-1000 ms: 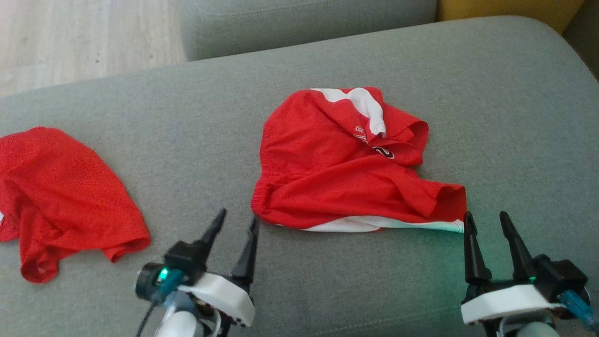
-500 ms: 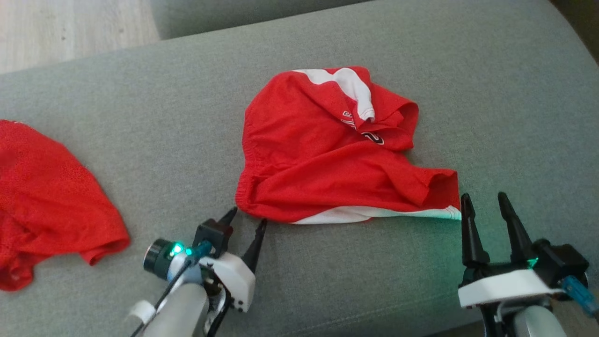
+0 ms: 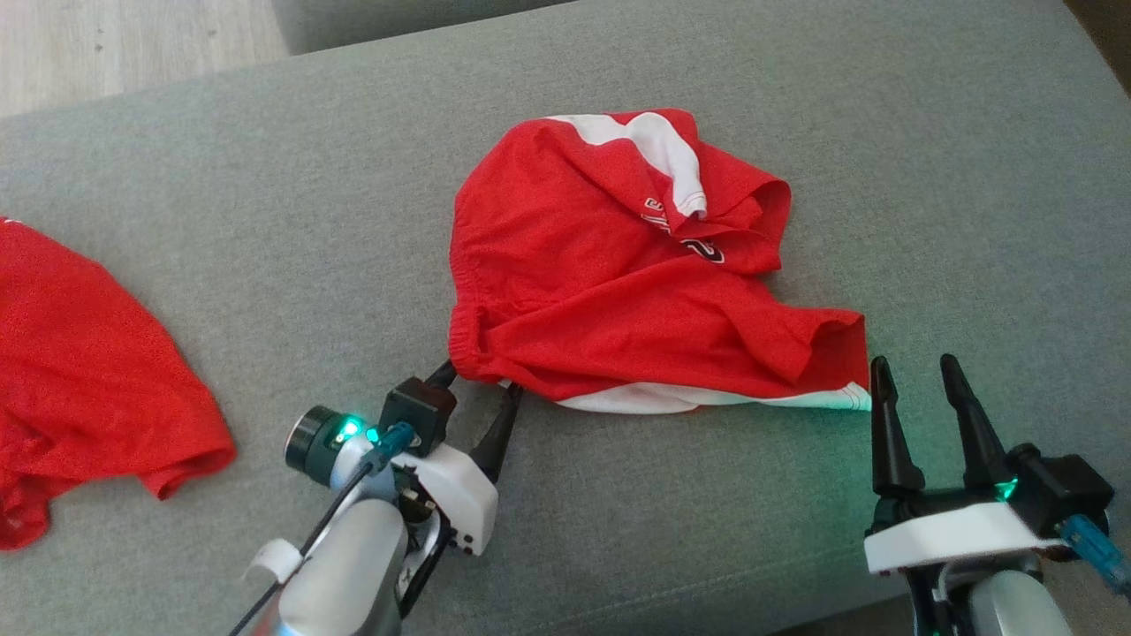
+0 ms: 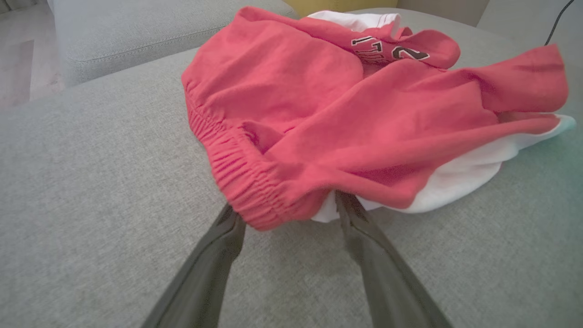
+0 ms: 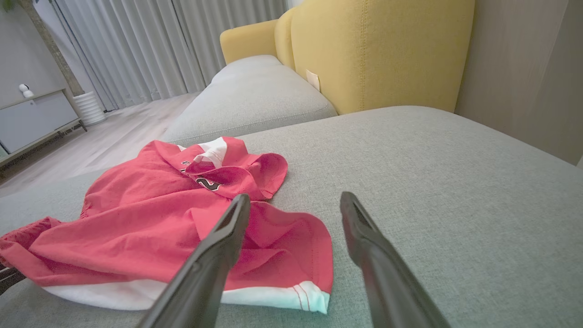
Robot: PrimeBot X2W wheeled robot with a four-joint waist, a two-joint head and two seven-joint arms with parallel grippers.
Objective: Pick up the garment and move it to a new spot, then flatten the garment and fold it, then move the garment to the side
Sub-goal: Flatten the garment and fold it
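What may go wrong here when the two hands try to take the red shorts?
1. The open left hand straddles the bunched waistband of the red shorts; closing may pinch several layers, so the cloth lifts crumpled.
2. The open right hand stands beside the white hem corner, not around it; closing there may miss it.

The garment (image 3: 601,291) is red with white trim, the sofa (image 3: 265,203) grey, the armchair (image 5: 378,54) yellow.

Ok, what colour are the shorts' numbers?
The numbers are black with white outlines, best in the left wrist view.
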